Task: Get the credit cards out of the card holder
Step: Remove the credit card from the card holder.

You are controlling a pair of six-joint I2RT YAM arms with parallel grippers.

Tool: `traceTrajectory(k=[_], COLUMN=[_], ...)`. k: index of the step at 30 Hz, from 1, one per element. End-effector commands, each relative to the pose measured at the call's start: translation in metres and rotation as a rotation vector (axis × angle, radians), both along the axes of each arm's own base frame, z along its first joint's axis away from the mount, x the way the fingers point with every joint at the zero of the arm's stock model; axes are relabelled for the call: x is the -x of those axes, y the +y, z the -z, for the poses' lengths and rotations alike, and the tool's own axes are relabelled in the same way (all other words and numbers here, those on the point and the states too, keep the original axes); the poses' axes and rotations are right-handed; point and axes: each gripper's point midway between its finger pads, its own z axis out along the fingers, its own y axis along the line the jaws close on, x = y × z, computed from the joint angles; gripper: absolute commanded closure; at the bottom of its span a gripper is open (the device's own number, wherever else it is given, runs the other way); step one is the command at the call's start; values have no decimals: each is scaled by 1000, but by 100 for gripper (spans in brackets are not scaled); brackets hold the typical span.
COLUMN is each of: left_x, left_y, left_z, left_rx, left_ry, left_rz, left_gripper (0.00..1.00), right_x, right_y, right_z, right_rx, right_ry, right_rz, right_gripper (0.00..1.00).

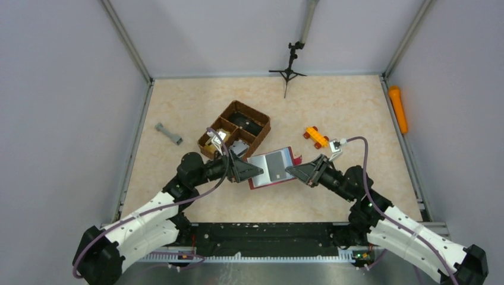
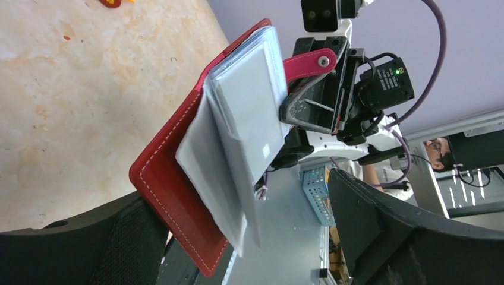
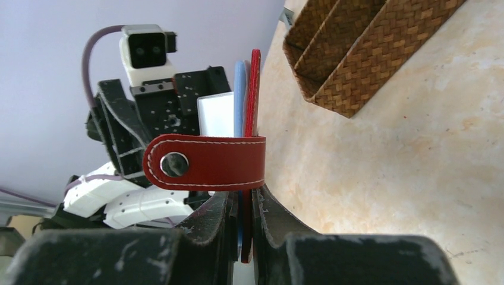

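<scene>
The dark red card holder (image 1: 268, 177) hangs open above the table between my two grippers. A silver-grey card (image 1: 277, 162) shows in its sleeves. In the left wrist view the red cover (image 2: 172, 196) and pale card sleeves (image 2: 249, 113) lie between my left gripper's (image 2: 238, 190) wide-open fingers, the cover against the left finger (image 2: 77, 249). My right gripper (image 3: 245, 199) is shut on the holder's far edge, pinching the red cover (image 3: 255, 89) and a bluish card (image 3: 239, 95). The snap tab (image 3: 205, 163) folds across in front of the right fingers.
A brown woven three-compartment basket (image 1: 238, 127) stands just behind the left gripper; it also shows in the right wrist view (image 3: 368, 53). An orange toy car (image 1: 316, 136), a grey dumbbell-shaped piece (image 1: 169, 134), a small tripod (image 1: 289, 68) and an orange cylinder (image 1: 398, 108) lie around.
</scene>
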Motion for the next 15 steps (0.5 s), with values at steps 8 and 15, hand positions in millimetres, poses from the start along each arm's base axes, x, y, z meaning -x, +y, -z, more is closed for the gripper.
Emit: traceTrajectory(k=[8,15], left_x=[0,1], left_y=[-14,-9], left_z=[22,18], left_rx=[-21,10], left_ry=[22,-23], left_rz=[82,61], left_gripper=[14,76], right_x=[0,1], right_y=[5,9], right_z=[-30,-20], right_rx=[-143,-113], right_ry=[-43,-32], right_rz=[-22,-42], right_gripper=[100,100])
